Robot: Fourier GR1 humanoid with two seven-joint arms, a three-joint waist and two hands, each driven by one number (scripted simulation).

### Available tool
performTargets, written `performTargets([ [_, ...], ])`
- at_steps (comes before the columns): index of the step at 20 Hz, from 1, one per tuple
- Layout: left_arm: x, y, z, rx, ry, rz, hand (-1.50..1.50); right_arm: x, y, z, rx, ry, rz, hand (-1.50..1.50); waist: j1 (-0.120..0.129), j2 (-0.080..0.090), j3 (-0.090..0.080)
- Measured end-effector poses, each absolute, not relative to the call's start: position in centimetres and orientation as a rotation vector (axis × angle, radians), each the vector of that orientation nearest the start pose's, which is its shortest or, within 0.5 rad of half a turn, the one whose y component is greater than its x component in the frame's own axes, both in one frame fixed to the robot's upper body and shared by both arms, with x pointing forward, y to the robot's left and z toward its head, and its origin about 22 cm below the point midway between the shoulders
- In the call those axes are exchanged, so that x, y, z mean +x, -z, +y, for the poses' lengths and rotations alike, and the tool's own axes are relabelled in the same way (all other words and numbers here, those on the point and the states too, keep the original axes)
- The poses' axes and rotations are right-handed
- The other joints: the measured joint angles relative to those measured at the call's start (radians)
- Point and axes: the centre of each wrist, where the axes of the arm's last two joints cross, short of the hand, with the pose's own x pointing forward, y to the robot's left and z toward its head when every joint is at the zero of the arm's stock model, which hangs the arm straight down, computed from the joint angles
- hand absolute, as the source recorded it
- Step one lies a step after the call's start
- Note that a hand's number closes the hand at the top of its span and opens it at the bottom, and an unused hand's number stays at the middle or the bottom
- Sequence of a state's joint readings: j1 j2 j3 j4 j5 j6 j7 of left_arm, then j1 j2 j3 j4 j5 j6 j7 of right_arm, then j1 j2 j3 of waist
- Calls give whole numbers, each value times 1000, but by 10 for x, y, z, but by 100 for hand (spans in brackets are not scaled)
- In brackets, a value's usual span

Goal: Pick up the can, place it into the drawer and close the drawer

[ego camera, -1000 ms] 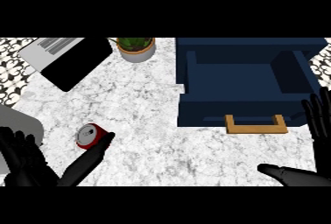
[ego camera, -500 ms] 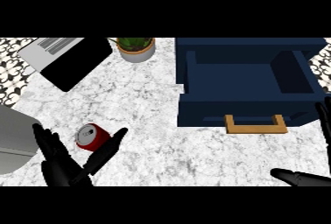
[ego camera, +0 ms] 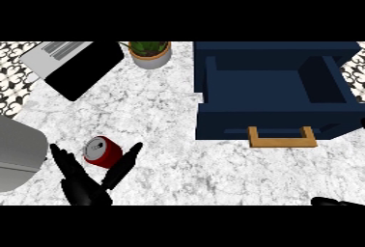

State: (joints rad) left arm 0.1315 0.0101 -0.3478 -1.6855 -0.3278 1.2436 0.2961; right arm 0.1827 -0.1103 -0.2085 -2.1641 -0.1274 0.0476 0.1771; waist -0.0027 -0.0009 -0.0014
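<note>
This is a kitchen: a white marble counter (ego camera: 178, 111) carries a navy drawer (ego camera: 274, 91) with a wooden handle (ego camera: 281, 137), a potted plant (ego camera: 149, 52), and patterned tiles (ego camera: 14, 72) beside it.

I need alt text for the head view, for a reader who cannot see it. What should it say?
The robot's left hand reaches with open fingers around a red can standing on a marble counter. To the right, a dark blue drawer with a wooden handle stands open; a potted plant sits at the top.
</note>
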Motion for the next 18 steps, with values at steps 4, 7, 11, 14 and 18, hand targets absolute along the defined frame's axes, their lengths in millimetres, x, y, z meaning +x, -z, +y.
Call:
performTargets([
  [4, 203, 14, 163, 818, -708, -1349, -150, 167, -117, -295, -191, 82, -1836, -150, 1, 0, 0],
  [7, 199, 24, 167, 812, -723, -1332, -150, 169, -118, -298, -193, 88, -1832, -150, 3, 0, -1],
  [11, 203, 42, 182, 823, -741, -1307, -150, 164, -122, -302, -202, 83, -1831, -150, 3, 0, -1],
  [14, 206, 57, 191, 819, -753, -1302, -150, 163, -124, -306, -205, 81, -1833, -150, 2, 0, -1],
  [18, 206, 77, 197, 798, -773, -1299, -150, 163, -126, -303, -201, 71, -1830, -150, 2, 0, -1],
])
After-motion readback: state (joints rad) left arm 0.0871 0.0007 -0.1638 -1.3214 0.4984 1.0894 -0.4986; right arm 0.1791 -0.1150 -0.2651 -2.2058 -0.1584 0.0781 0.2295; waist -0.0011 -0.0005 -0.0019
